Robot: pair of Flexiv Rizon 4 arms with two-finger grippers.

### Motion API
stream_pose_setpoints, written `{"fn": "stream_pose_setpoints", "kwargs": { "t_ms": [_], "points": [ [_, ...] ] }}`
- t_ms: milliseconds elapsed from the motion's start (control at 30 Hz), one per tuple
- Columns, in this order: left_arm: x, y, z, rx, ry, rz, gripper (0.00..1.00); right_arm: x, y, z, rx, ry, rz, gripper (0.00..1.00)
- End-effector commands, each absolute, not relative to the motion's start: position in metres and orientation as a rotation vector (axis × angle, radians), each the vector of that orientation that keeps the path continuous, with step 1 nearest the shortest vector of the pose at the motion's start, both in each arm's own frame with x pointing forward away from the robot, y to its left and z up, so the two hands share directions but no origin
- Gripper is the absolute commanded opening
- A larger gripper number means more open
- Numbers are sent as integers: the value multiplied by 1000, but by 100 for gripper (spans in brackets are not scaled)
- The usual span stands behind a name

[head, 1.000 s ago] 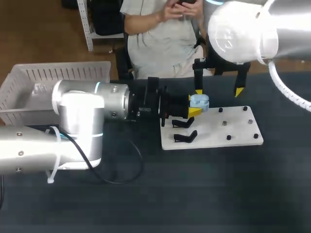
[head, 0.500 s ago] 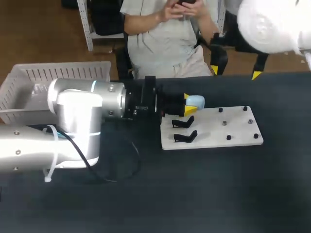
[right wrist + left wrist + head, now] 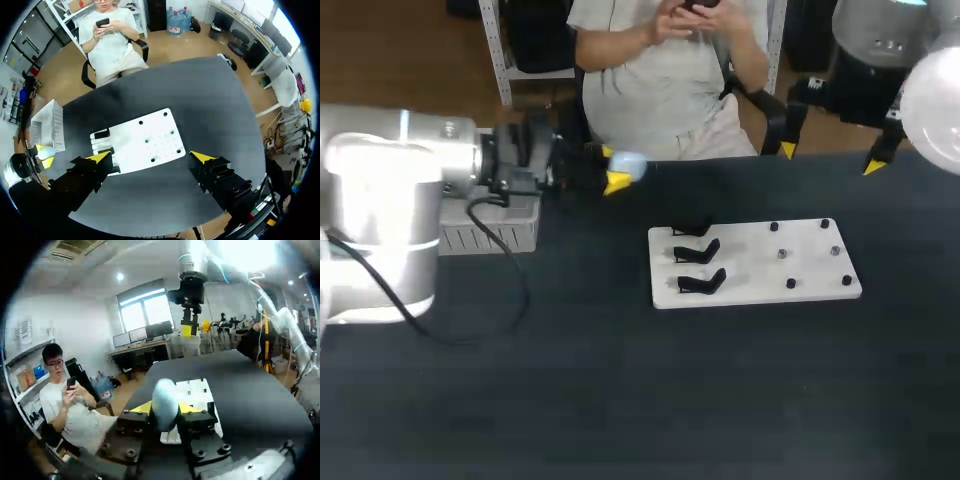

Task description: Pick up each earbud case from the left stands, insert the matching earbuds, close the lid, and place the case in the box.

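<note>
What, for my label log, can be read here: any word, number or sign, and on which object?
No text can be read in any view.
earbud case: plain pale blue, no print visible.
white board: no markings visible.
black stands: no markings visible.
box: no label visible.

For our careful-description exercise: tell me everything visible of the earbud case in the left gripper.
The earbud case is small, pale blue and rounded, with a smooth, glossy plastic look. It appears closed; no seam or hinge is clear. The left gripper clamps it between its two yellow tips, its end poking beyond them, in the air above the table's far side, touching nothing else.
</note>
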State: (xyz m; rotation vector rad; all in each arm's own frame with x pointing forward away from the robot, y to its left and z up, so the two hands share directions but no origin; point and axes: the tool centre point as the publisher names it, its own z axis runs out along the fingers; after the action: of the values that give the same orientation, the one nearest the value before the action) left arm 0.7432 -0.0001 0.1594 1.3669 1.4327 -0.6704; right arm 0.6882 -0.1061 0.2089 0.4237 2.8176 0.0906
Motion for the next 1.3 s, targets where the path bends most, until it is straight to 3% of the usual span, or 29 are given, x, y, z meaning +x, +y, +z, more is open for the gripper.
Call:
{"fn": "stream_pose_setpoints", "kwargs": {
  "t_ms": [33,467,933,967,1000,1033,1300],
  "points": [
    [752,52,173,1340,1550,-503,0,685,-107,208,423,2764,82,100],
    [825,170,164,1183,1833,-228,0,685,-107,208,423,2764,82,100],
    [828,221,148,1154,1954,-93,0,685,-107,208,423,2764,82,100],
    [827,222,148,1138,1958,-79,21,685,-107,208,423,2764,82,100],
    [827,223,149,1120,1953,-80,66,685,-107,208,423,2764,82,100],
    [825,223,150,1108,1948,-67,100,685,-107,208,423,2764,82,100],
    [815,210,176,1101,1854,-42,100,685,-107,208,423,2764,82,100]
  ]
}}
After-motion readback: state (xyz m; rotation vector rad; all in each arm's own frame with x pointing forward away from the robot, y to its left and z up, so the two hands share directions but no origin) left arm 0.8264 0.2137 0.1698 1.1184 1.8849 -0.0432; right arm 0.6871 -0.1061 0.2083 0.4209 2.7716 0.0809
